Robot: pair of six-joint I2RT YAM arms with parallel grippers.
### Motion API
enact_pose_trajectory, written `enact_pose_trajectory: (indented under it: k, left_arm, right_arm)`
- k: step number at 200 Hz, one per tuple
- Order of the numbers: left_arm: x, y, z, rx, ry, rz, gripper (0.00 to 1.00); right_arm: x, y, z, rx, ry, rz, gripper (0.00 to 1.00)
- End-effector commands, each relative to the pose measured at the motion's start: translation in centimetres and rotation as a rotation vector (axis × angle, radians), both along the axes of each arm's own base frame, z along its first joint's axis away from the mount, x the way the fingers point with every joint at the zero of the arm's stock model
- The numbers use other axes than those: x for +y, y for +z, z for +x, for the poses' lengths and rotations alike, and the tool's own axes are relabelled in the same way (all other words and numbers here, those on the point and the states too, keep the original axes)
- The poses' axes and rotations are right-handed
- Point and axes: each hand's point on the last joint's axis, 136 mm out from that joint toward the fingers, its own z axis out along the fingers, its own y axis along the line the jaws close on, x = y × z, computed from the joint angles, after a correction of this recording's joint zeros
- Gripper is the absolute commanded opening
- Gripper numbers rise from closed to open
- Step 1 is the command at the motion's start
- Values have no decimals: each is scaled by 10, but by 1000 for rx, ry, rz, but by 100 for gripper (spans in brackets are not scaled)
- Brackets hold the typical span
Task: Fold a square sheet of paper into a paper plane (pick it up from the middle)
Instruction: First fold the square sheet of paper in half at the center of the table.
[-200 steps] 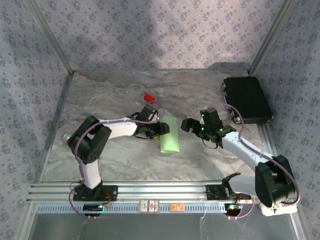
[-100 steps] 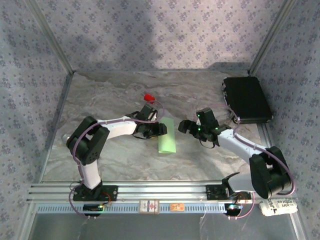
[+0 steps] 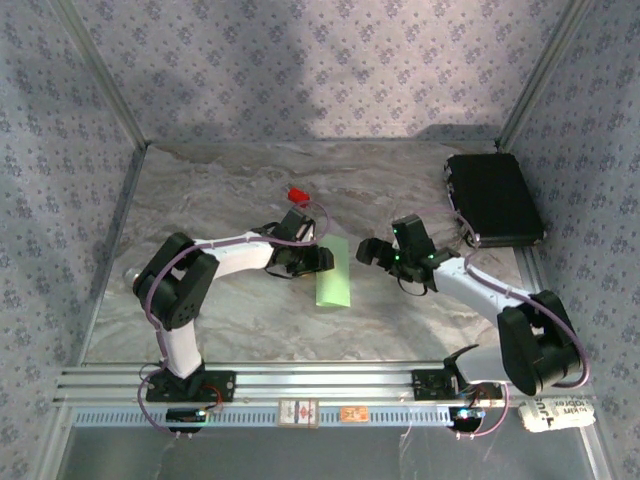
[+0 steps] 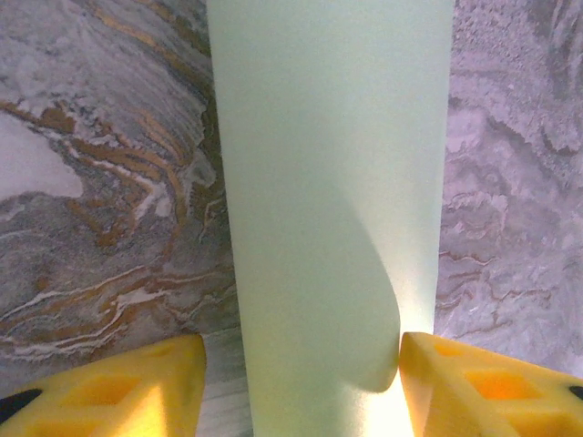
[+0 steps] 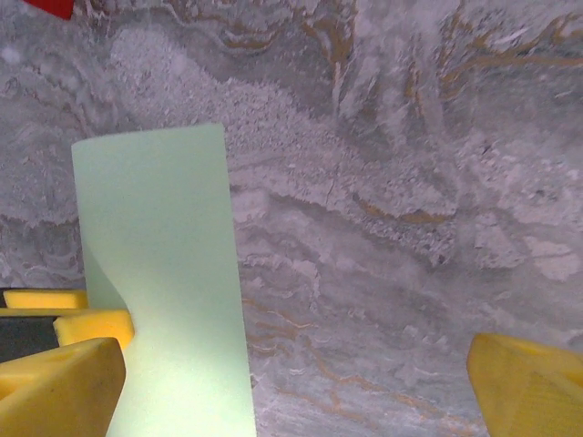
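Square sheet of paper [image 3: 333, 272] sits curled between the left claw's [image 3: 320, 262] fingers; right claw [image 3: 371, 251] gapes wide just right of it.

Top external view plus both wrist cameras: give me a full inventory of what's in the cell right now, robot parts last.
square sheet of paper: one, pale green, curled, at table centre between the two grippers.
red block: one, red, on the table beyond the paper.
black case: one, black, at the far right corner of the table.
white bundle: one, white with print, at the near right corner by the rail.
table: one, grey marble pattern with brown veins.
left gripper: one, yellow fingers either side of the paper; whether it grips is unclear.
right gripper: one, yellow fingers, open, just right of the paper.
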Motion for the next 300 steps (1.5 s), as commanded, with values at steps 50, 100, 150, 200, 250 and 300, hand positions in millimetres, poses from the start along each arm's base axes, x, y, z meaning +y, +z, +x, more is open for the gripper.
enact_pose_trajectory:
  k: [50,100,150,200,250,300]
  left_arm:
    - [5,-7,-2,25,-63,62,56]
    - [14,-17,-4,44,-55,120,51]
    - [20,-17,-1,29,-16,129,54]
    - [30,-16,2,10,16,148,53]
    - [34,-21,0,12,28,152,45]
    - [38,-28,-2,32,44,171,47]
  right_arm:
    - [-7,12,-2,-30,-38,-2,96]
    - [-3,9,-3,-21,-41,37,95]
    - [-5,9,-5,-18,-46,32,94]
    - [-4,6,-5,-7,-45,32,94]
    - [-6,2,-6,7,-60,31,95]
    - [-7,0,-9,20,-62,24,95]
